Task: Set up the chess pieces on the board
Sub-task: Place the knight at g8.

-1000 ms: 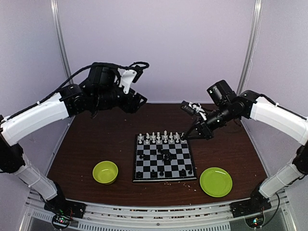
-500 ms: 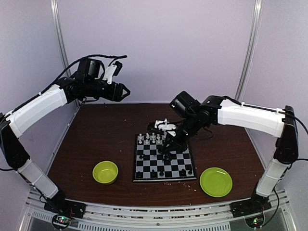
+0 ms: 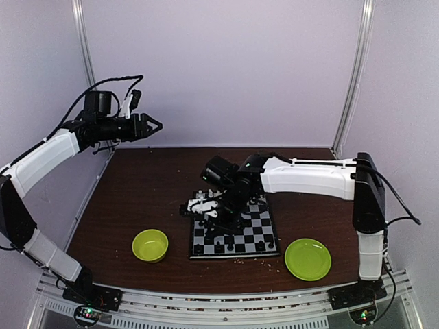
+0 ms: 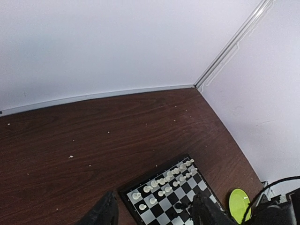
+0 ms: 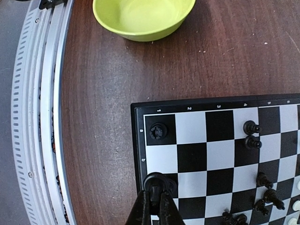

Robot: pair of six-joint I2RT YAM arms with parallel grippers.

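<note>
The board [image 3: 255, 236] lies on the brown table, and its far part is hidden under my right arm. White chess pieces [image 4: 161, 181] stand in two rows along one side. Black chess pieces [image 5: 251, 133] are scattered over other squares, one of them [image 5: 158, 131] on the corner square. My right gripper [image 5: 155, 202] hangs low over the board's [image 5: 197, 157] edge, shut on a black chess piece [image 5: 157, 183]. In the top view that gripper [image 3: 208, 221] sits over the board's left half. My left gripper [image 3: 149, 127] is raised at the far left, open and holding nothing, fingers [image 4: 101, 213] wide apart.
A lime-green bowl [image 3: 150, 245] stands left of the board, close to the right gripper and seen as bowl [image 5: 143, 16] from the wrist. A flat green plate [image 3: 307, 258] lies to the board's right. The metal rail [image 5: 42, 117] runs along the table's near edge.
My right arm swung from the board's far right corner across to its left half, still shut. The left arm drew back up and to the left.
</note>
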